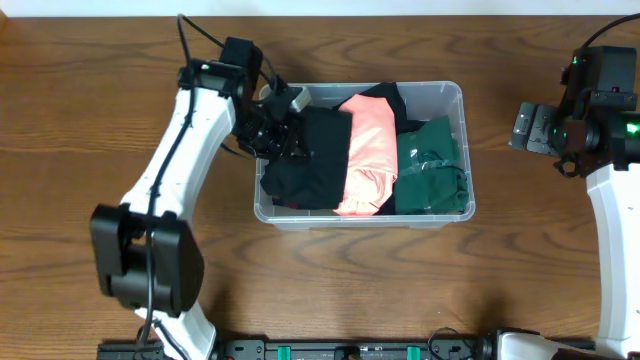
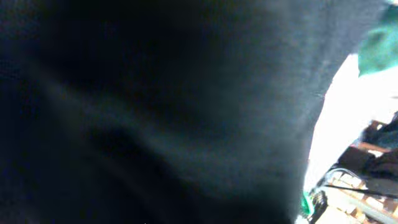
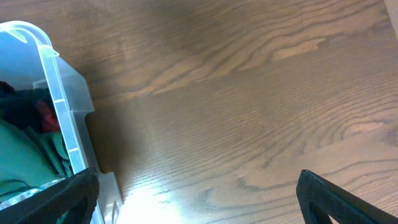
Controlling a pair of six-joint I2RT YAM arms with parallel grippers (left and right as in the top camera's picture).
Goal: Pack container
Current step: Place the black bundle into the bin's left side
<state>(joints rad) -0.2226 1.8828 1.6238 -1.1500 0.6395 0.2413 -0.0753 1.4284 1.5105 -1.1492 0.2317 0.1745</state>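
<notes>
The clear plastic container (image 1: 456,92) stands at the table's middle and holds a black garment (image 1: 312,165) at the left, a coral-pink garment (image 1: 368,150) in the middle and a dark green garment (image 1: 432,172) at the right. My left gripper (image 1: 270,132) is down at the container's left end, against the black garment. That garment (image 2: 155,112) fills the left wrist view and hides the fingers. My right gripper (image 1: 530,128) is open and empty over bare table, right of the container (image 3: 59,93). Its fingers (image 3: 196,199) are spread wide.
The wooden table (image 1: 330,290) surrounds the container. The green garment (image 3: 25,165) and a bit of red cloth (image 3: 45,115) show through the container's open top in the right wrist view. The arm bases stand at the front edge.
</notes>
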